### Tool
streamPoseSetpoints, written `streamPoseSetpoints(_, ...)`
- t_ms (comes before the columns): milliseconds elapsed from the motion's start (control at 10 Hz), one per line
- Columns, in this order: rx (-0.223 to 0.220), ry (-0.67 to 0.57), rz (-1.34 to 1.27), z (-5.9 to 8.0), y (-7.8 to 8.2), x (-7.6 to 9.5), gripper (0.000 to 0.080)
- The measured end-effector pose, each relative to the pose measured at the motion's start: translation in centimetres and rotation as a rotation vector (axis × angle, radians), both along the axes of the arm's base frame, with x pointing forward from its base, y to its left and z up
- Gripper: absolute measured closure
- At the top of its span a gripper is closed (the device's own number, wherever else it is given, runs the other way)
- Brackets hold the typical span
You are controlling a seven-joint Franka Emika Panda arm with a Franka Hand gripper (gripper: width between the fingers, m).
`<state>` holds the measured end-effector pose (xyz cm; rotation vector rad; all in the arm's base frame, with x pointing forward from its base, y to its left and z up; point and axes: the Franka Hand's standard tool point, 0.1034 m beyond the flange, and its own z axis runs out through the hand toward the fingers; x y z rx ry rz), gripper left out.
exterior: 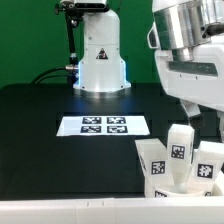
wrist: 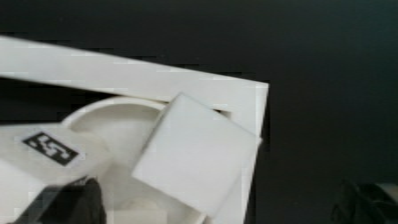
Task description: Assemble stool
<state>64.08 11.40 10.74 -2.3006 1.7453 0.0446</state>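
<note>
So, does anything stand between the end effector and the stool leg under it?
Nothing visible does. In the wrist view the end effector hangs over a leg that overlaps the round seat, and no other part covers that leg.

Exterior view: camera set low at the black tabletop (exterior: 60,105) edge, facing the white robot base (exterior: 100,62) across the flat white marker board (exterior: 103,126), with chunky white plastic tagged legs (exterior: 178,155) close by. Wrist view: camera looking steeply down, very near (blurred), onto the same white parts, including a round white disc seat (wrist: 111,130).
</note>
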Motion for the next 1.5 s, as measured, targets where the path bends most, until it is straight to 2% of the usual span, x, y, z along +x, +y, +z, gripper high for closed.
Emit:
streamPoseSetpoints(100,-0.043,-0.025,0.171,0.1,-0.1,0.0,0.0151)
streamPoseSetpoints(200,-0.105,-0.057,0.370,0.6,0.1,0.4,0.0151)
streamPoseSetpoints(300,-0.131,-0.086,0.502,1.0,0.5,0.7,0.0151)
streamPoseSetpoints(400,-0.167,-0.114,0.762,1.1,1.0,0.6,0.0151)
streamPoseSetpoints(500,-0.177,-0.134,0.919,1.0,1.0,0.5,0.0151)
streamPoseSetpoints(600,-0.210,-0.171,0.942,0.9,0.6,0.8,0.0151)
streamPoseSetpoints(800,-0.225,-0.187,1.074,0.8,0.4,0.6,0.0151)
streamPoseSetpoints(900,-0.243,-0.195,1.198,0.6,0.3,0.6,0.0151)
streamPoseSetpoints(1000,-0.272,-0.198,1.483,0.0,0.4,0.4,0.0151)
streamPoseSetpoints(1100,-0.231,-0.167,1.656,-0.7,1.1,-0.2,0.0151)
streamPoseSetpoints(1200,-0.274,-0.216,1.732,-0.6,1.6,0.4,0.0151)
streamPoseSetpoints(1300,-0.353,-0.285,1.797,-0.3,1.2,-0.1,0.0151)
streamPoseSetpoints(1400,-0.334,-0.260,1.887,-0.6,0.6,-0.9,0.0151)
streamPoseSetpoints(1500,-0.344,-0.260,1.918,-0.6,0.4,-0.6,0.0151)
